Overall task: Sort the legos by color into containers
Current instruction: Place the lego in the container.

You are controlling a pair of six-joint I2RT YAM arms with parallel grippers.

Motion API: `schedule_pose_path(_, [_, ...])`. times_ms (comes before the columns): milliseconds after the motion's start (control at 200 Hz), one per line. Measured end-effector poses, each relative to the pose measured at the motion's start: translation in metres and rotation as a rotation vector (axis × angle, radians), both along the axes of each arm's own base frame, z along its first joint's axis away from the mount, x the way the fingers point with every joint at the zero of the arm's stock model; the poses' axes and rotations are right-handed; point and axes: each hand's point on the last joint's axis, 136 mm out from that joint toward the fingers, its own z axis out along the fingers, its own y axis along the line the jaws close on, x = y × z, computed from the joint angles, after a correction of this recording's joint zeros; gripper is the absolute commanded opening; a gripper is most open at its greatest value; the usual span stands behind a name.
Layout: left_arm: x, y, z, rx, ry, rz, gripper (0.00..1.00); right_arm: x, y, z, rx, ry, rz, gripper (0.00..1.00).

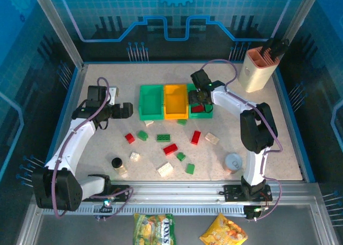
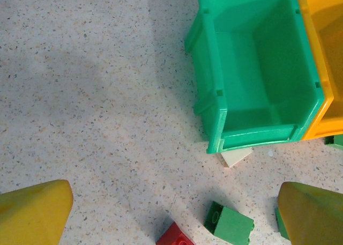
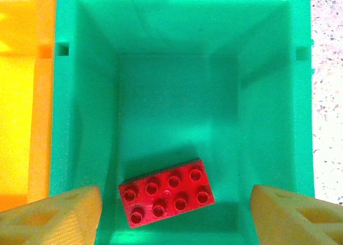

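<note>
Speckled tabletop (image 1: 96,79), and one red brick (image 3: 166,198) lies flat on the floor of the right-hand green bin (image 3: 268,95). Right end effector (image 3: 174,194) hovers straight above it, jaws apart, gripping nothing. Orange bin (image 1: 175,100) and the other green bin (image 1: 151,101) sit alongside, touching in a row. Loose bricks (image 1: 170,148), red, green and cream, scatter nearer the arms. Left end effector (image 2: 174,202) gapes wide beside the other green bin.
</note>
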Motion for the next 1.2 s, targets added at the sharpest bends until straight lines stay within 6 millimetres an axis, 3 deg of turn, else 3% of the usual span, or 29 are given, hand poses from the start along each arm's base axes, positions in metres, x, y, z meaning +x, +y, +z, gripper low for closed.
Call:
schedule_pose_path(170, [0.0,0.0,0.0,0.0,0.0,0.0,0.99,0.0,0.0,0.003,0.004,-0.006,0.0,0.73])
schedule_pose_path(355, [0.0,0.0,0.0,0.0,0.0,0.0,0.99,-0.006,-0.001,0.022,0.025,-0.036,-0.007,0.71])
schedule_pose_path(495, [0.0,0.0,0.0,0.0,0.0,0.0,0.99,-0.02,-0.001,0.029,0.047,-0.045,-0.027,0.7])
schedule_pose_path(715, [0.0,0.0,0.0,0.0,0.0,0.0,0.99,-0.049,0.004,0.024,0.081,-0.026,-0.051,0.66])
schedule_pose_path(1061, [0.0,0.0,0.0,0.0,0.0,0.0,0.99,-0.091,0.05,0.014,0.112,-0.01,-0.011,0.67])
schedule_pose_path(1201, [0.0,0.0,0.0,-0.001,0.0,0.0,0.99,-0.103,0.074,0.007,0.121,0.004,0.026,0.79])
